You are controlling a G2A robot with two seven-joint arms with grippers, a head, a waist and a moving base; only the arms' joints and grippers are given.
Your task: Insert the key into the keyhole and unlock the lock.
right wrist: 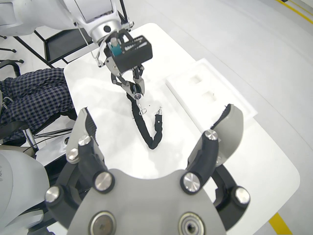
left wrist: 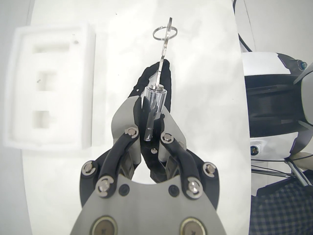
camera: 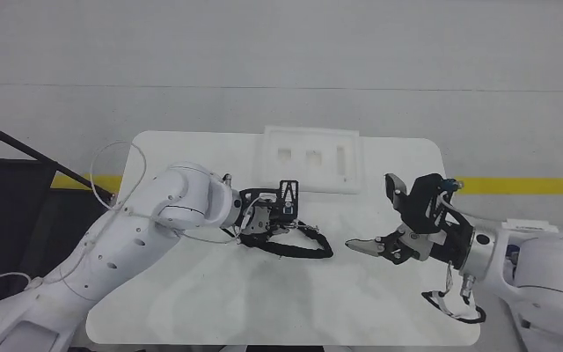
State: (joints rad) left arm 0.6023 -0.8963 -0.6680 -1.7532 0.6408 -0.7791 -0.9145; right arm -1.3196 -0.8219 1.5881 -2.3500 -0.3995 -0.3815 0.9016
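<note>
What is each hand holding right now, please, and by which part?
The left hand grips the cable lock by its chrome barrel, with the key sticking out of the barrel's end. The right hand is open and holds nothing.

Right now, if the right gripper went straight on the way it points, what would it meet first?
Likely the cable lock, its black bend lying on the table, before the key. The open right gripper might pass above it, as height is unclear.

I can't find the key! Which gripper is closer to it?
Left. The left gripper is shut on the lock that the key sticks out of; the right gripper hangs open, well away.
</note>
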